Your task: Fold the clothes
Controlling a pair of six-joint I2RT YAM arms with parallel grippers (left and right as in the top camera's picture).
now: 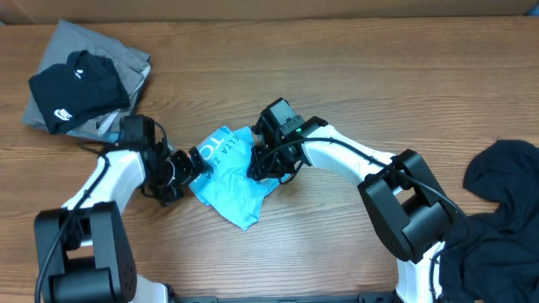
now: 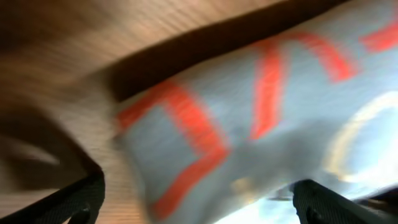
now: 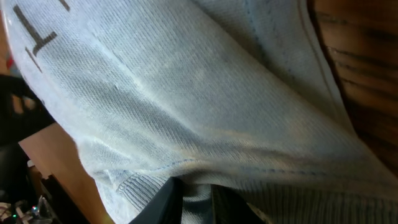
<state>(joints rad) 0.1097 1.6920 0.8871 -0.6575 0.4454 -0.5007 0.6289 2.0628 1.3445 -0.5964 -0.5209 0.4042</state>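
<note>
Crumpled blue shirt [image 1: 232, 181] lying on the worktop [image 1: 362, 76], mid-scene.
Left edge: left pincer [image 1: 198, 160] released, jaws wide; right pincer [image 1: 259, 168] clenched on the fabric (right edge).

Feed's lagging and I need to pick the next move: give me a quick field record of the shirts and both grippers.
in work: light blue T-shirt, bunched in the middle of the table, print partly showing
left gripper: open, at the shirt's left edge, holding nothing
right gripper: pinched on a fold at the shirt's right edge
far-left pile: black T-shirt with white logo, lying on a grey garment
right edge: black garment, crumpled, untouched
</note>
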